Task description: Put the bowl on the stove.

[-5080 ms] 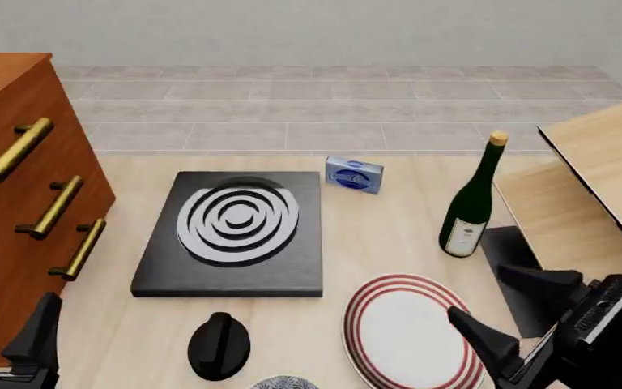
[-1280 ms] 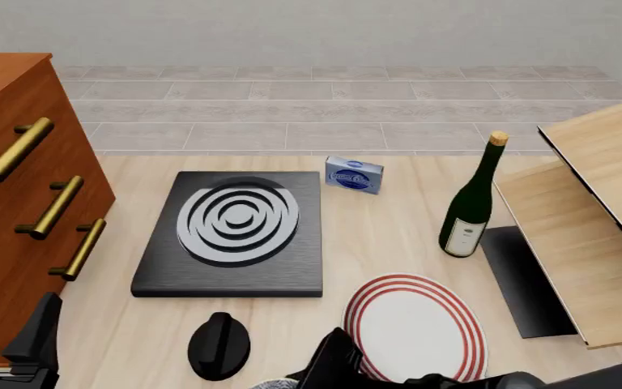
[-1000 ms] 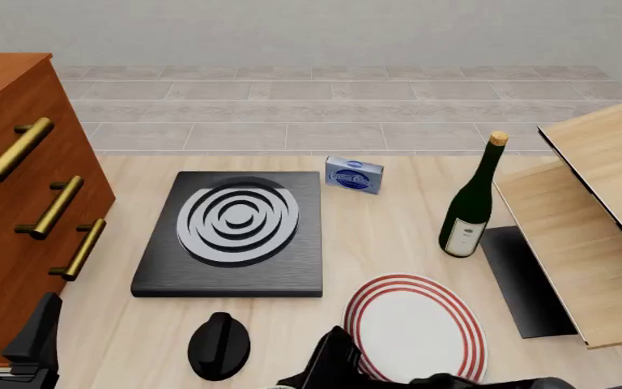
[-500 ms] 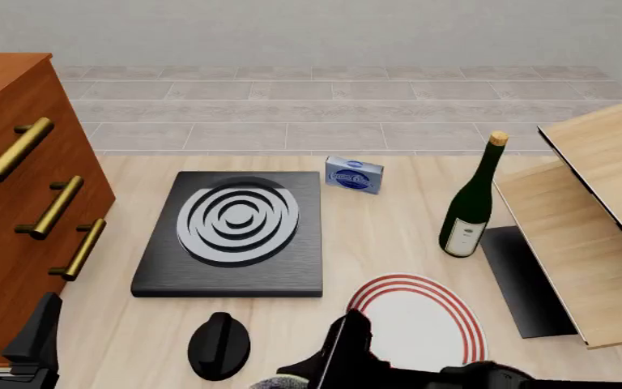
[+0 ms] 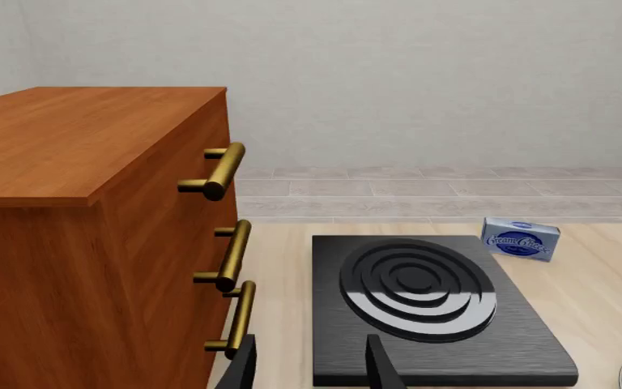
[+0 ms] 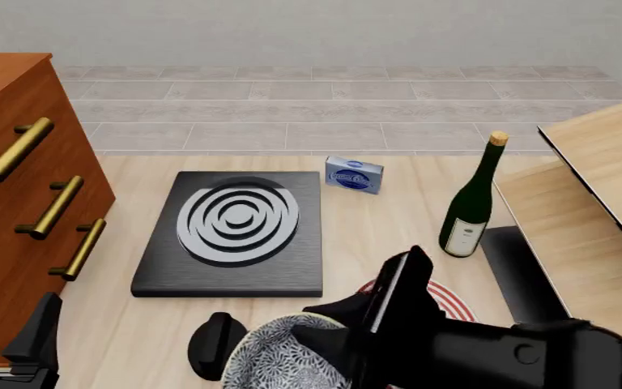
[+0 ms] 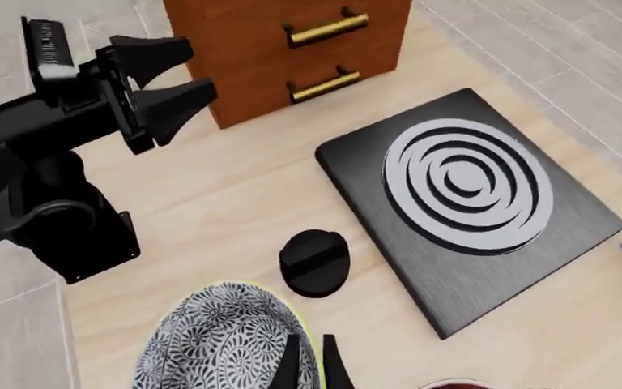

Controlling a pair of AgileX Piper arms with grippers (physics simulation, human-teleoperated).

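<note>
The bowl (image 6: 268,355), grey outside with a black-and-white floral inside, hangs tilted above the table's front edge, just right of the black knob. My right gripper (image 6: 338,324) is shut on its rim; in the right wrist view the fingers (image 7: 289,361) pinch the bowl (image 7: 219,340) at its edge. The stove (image 6: 236,231), a black slab with silver rings, lies ahead and to the left with nothing on it; it also shows in the right wrist view (image 7: 468,203) and the left wrist view (image 5: 419,300). My left gripper (image 6: 9,316) is open and empty at the front left, beside the cabinet.
A black round knob (image 6: 208,344) lies in front of the stove. The red-rimmed plate (image 6: 453,301) is mostly hidden behind my right arm. A wine bottle (image 6: 470,203) stands right, a blue box (image 6: 355,174) just right of the stove's back right corner. A wooden drawer cabinet (image 6: 19,194) stands left, wooden boards (image 6: 592,203) right.
My right arm swung in over the plate to the bowl at the front edge, closed on its rim, and has lifted it up and forward. The left arm has not moved.
</note>
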